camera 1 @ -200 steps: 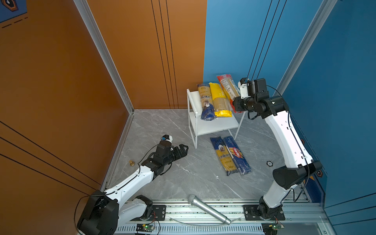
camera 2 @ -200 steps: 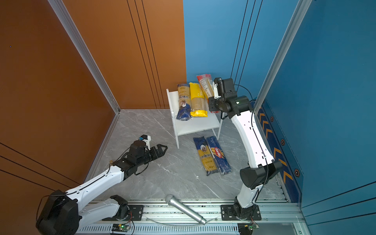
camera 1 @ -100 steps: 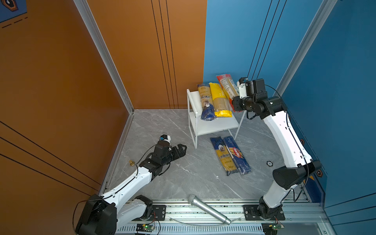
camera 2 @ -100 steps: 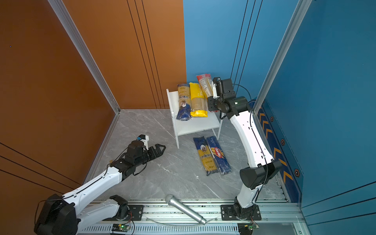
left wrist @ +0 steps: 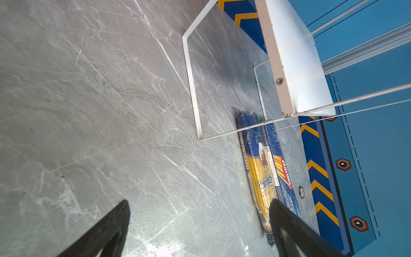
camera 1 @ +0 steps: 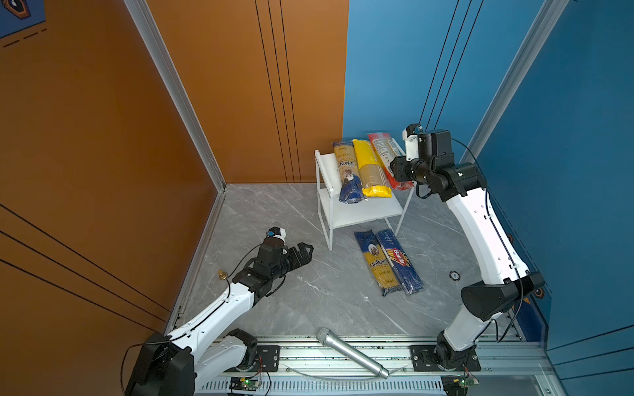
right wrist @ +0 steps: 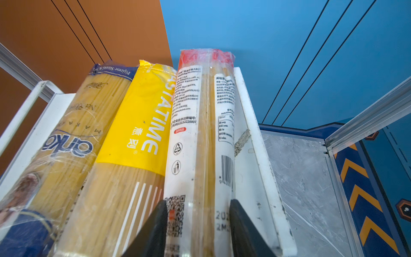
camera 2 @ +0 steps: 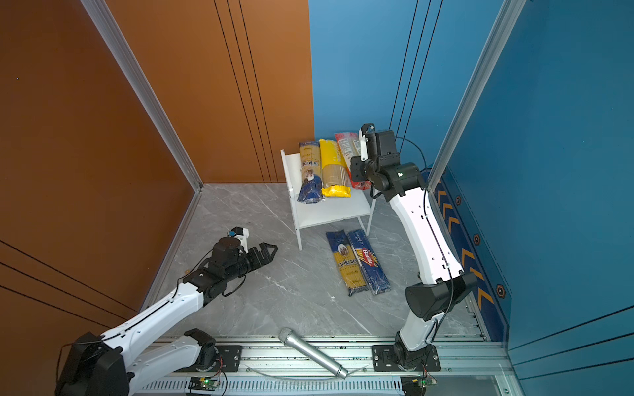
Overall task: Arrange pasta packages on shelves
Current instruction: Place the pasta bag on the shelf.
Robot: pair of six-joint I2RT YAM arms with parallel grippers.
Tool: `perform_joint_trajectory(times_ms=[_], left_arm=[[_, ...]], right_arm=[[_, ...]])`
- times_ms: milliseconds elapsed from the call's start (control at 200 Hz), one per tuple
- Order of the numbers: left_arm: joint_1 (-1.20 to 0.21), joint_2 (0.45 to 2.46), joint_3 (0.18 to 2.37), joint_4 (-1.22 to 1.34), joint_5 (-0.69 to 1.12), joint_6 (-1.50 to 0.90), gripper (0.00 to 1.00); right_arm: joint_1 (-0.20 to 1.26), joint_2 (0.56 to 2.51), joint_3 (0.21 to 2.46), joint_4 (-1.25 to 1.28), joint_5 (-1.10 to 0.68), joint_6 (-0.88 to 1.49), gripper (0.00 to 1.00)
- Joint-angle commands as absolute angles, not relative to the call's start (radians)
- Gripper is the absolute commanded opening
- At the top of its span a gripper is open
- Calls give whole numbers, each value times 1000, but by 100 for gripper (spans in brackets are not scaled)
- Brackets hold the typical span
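Robot lab cell, orange panel walls (camera 1: 85, 137), blue panel walls (camera 1: 566, 103), aluminium base rail (camera 1: 295, 358), marbled floor (camera 1: 308, 301)

Overhead pair, close wrist cams: all share shelves (camera 1: 363, 212).

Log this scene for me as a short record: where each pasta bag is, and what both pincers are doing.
Top shelf of white two-tier rack: blue-and-yellow "ankara" spaghetti bag, yellow spaghetti bag, red spaghetti bag
Lower shelf: no bag seen
Floor: second "ankara" bag beside dark blue "Barilla" bag
Left pincer: open, empty, over floor
Right pincer: straddling red bag's end, grip unclear
Also: silver microphone on front rail
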State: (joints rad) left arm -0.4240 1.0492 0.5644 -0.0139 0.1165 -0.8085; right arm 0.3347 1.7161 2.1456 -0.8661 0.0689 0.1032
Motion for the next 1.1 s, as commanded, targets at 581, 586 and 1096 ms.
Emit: perform_joint_trajectory(times_ms=[581,586,1096], left_arm=[[-405,992,554,-74,99,-788,98],[-405,992,554,-74,100,-788,98],[-395,990,555,-81,107,-781,98]], right_arm=[[106,1418,1880,-830,-501,276,51],[105,1416,1876,-830,-503,276,51],[83,1104,1359,-834,-561,303,53]])
